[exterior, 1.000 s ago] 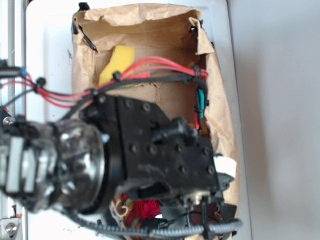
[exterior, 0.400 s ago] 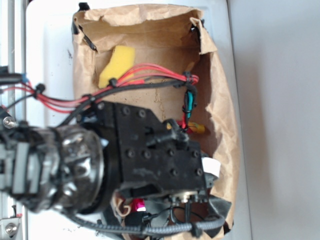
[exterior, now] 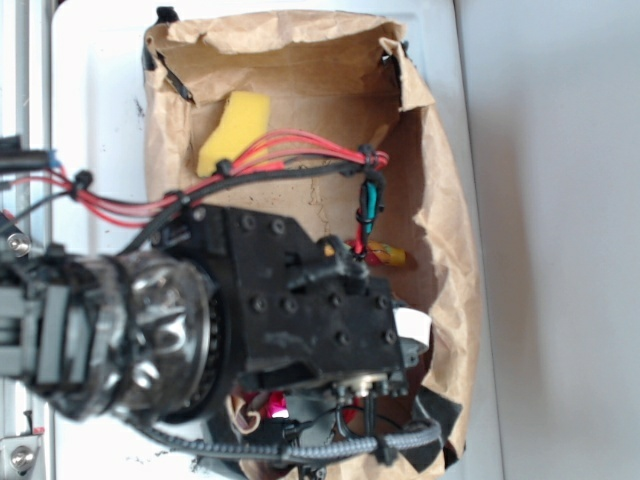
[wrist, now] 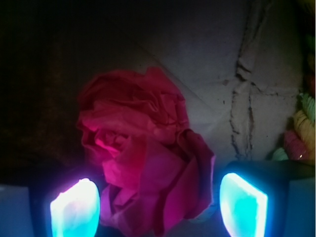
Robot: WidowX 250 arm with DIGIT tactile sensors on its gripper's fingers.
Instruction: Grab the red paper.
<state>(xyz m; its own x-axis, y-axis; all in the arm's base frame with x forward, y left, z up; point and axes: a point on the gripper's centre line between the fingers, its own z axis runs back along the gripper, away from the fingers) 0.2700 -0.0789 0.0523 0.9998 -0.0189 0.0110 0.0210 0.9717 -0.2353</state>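
The red paper [wrist: 148,153] is a crumpled, ruffled wad on the floor of the brown bag, filling the middle of the wrist view. My gripper [wrist: 159,207] is open, with one glowing fingertip [wrist: 74,210] at the wad's left side and the other [wrist: 244,205] just off its right side. The wad's lower part lies between them. In the exterior view the black gripper body [exterior: 320,320] covers nearly all of the red paper [exterior: 275,405], leaving only a small red sliver at the bottom; the fingertips are hidden there.
The brown paper bag [exterior: 300,50] lies open on the white table, its walls around the gripper. A yellow sponge [exterior: 232,128] sits at the bag's far left. A striped rope [wrist: 302,133] lies at the right. Red and black cables [exterior: 290,150] span the bag.
The arm has moved lower over the red paper and slightly left. The gripper body now covers most of the wad in the exterior view.
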